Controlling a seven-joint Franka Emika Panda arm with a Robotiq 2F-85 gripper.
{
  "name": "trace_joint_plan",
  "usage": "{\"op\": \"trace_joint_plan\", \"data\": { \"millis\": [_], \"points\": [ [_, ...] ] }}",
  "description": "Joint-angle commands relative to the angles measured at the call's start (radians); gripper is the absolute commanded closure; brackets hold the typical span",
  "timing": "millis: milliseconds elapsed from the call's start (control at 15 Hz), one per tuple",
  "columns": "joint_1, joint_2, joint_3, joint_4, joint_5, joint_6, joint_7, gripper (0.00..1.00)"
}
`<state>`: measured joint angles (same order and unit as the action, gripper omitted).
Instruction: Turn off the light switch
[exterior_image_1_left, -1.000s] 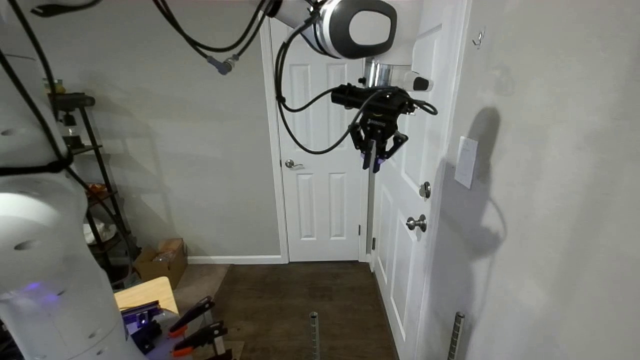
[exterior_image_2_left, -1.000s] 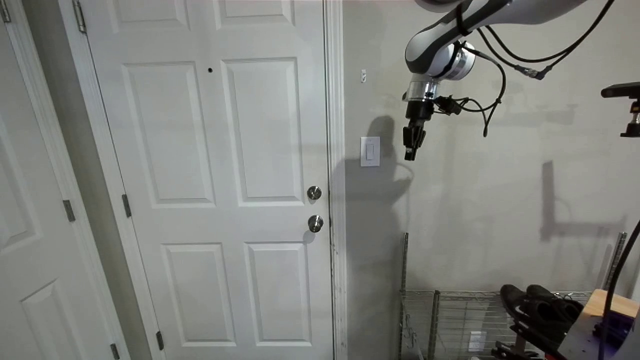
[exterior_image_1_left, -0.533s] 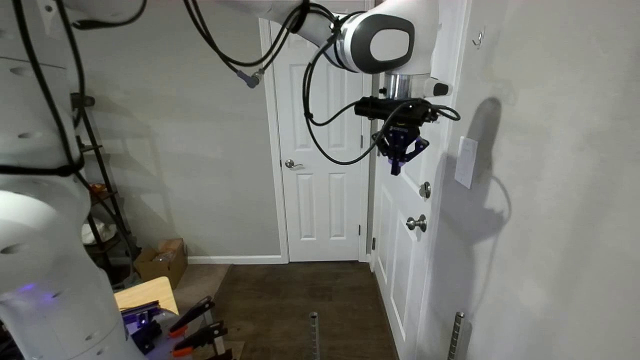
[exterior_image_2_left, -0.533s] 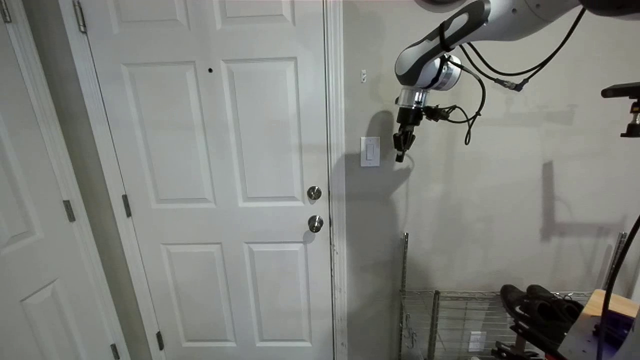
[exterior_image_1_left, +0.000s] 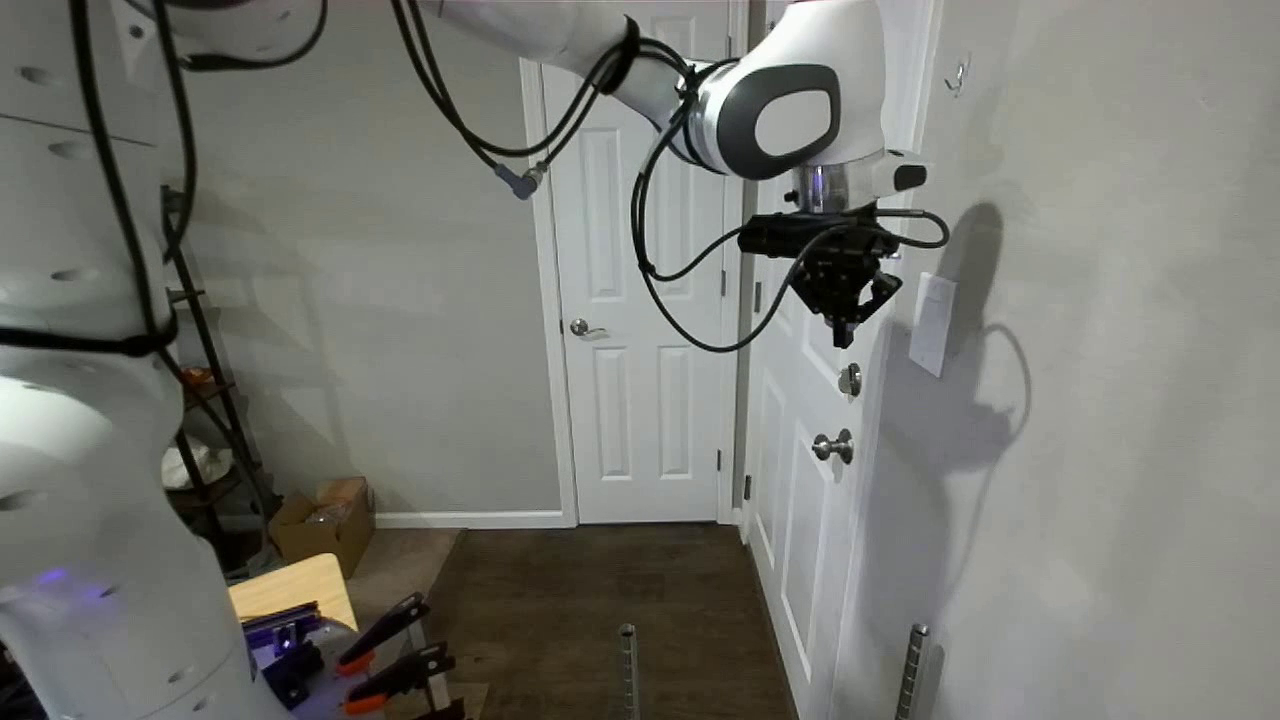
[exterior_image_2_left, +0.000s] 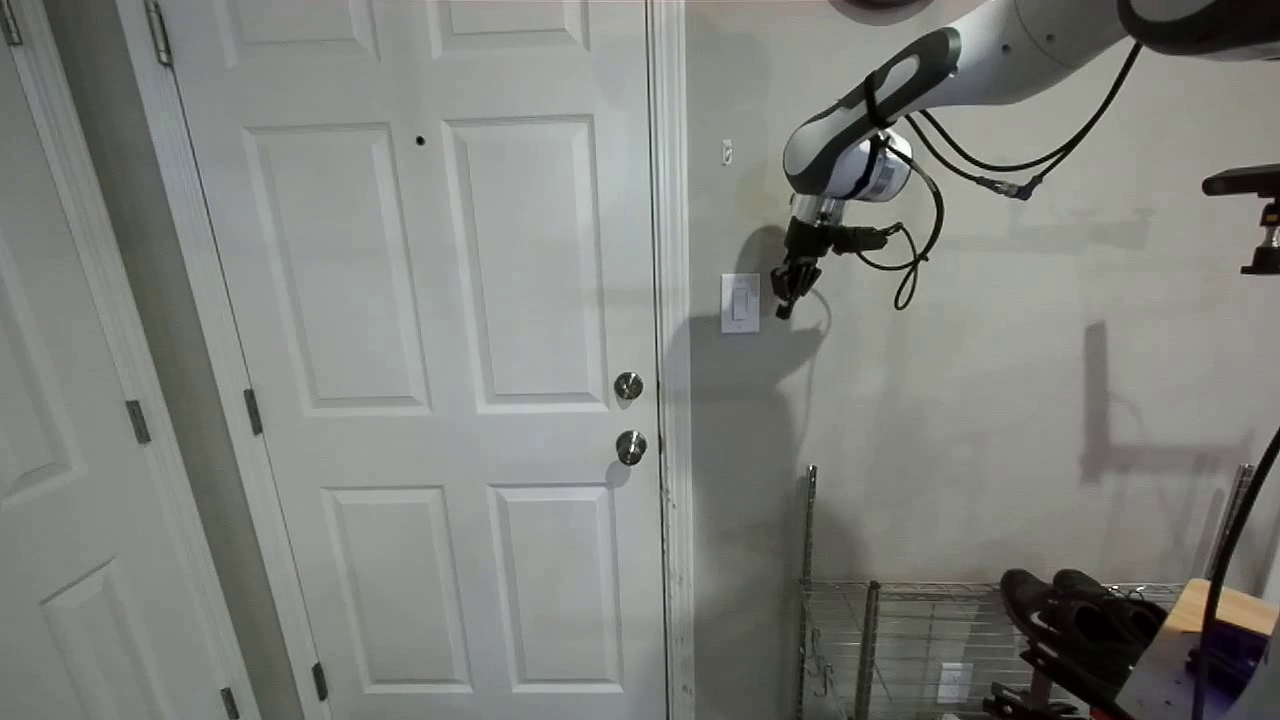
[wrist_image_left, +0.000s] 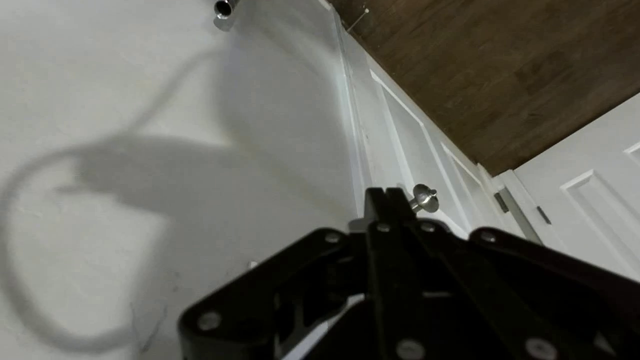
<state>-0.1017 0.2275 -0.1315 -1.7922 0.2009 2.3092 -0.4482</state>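
- In an exterior view, one arm (exterior_image_1_left: 780, 120) stands along the left edge, spans the top of the frame and drops at the wrist right of centre, its gripper (exterior_image_1_left: 843, 336) pointing down. One switch (exterior_image_1_left: 932, 325) is on the wall (exterior_image_1_left: 1110, 420) at right, apart from the gripper. Two doors are in sight: the back door (exterior_image_1_left: 643, 430) at centre and the side door (exterior_image_1_left: 790, 520), with one lock (exterior_image_1_left: 850, 380) above one knob (exterior_image_1_left: 833, 446). One hook (exterior_image_1_left: 957, 76) is at upper right, one box (exterior_image_1_left: 345, 540) at lower left.
- In an exterior view, the arm reaches in from upper right, bent down, the gripper's tips angled slightly left and just right of the switch in the frame. Two shoes (exterior_image_2_left: 1080, 610) are by one rack (exterior_image_2_left: 935, 586) at lower right.
- In the wrist view, the gripper enters from the bottom, its two tips closed together near centre. One silver fitting (wrist_image_left: 425, 199) shows just right of them; one shadow (wrist_image_left: 165, 185) spreads at left, floor (wrist_image_left: 500, 60) at upper right.
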Motion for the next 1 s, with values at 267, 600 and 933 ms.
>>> {"op": "trace_joint_plan", "data": {
  "millis": [267,600,933],
  "points": [
    [-0.011,0.057,0.025,0.022,-0.043,0.184,0.195,0.95],
    [0.021,0.090,-0.011,0.032,-0.200,0.269,0.376,0.95],
    [0.036,0.118,-0.026,0.062,-0.338,0.300,0.477,0.95]
  ]
}}
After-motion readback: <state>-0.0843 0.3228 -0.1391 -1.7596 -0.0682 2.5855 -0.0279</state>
